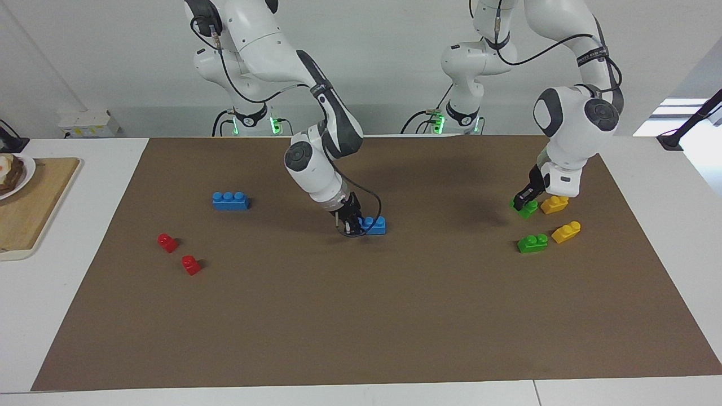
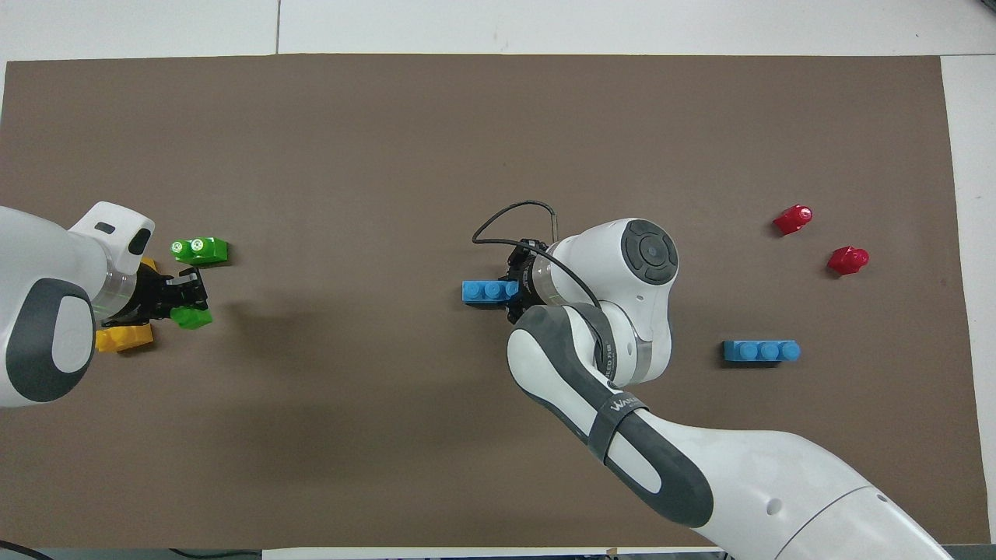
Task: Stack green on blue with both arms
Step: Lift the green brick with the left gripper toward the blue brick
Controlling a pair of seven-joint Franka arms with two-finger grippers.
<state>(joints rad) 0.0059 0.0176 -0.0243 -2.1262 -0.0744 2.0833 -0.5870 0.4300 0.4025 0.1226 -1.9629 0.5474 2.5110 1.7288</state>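
The right arm is down at the counter [image 1: 90, 361] and the left is already lifting, each at its own brick, over the brown mat [image 1: 361, 316].

The left tool [image 1: 522, 198] is clamped on a green two-stud brick [image 1: 528, 208] above the left arm's end of the mat, near a yellow brick [image 1: 554, 204]. The brick sits tilted in the jaws (the overhead view shows the same skew). Its twin, the second green brick [image 1: 532, 243], lies a little farther from the robots beside a second yellow brick [image 1: 566, 231], untouched.

The right tool [image 1: 351, 224] is closed on one end of a blue three-stud brick [image 1: 373, 225] near the middle of the mat; most of the brick juts out free toward the left arm's end. From these views it cannot be told whether it rests on the mat or is just clear of it. A second blue brick [image 1: 230, 200] and two red one-stud bricks [image 1: 167, 242] [image 1: 191, 264] lie toward the right arm's end, well apart from the work.

Judged step: both grips made, green lift under way, meeting still to do.

Notes for doing it well:
- Keep lifting the green brick straight up first, so it clears the yellow neighbour.
- Level the green brick before mating; tilted studs will not seat.
- Keep the blue brick studs-up and steady, free end offered to the left arm.
- Bring green down square over the free studs, away from the right tool's fingers, then press.
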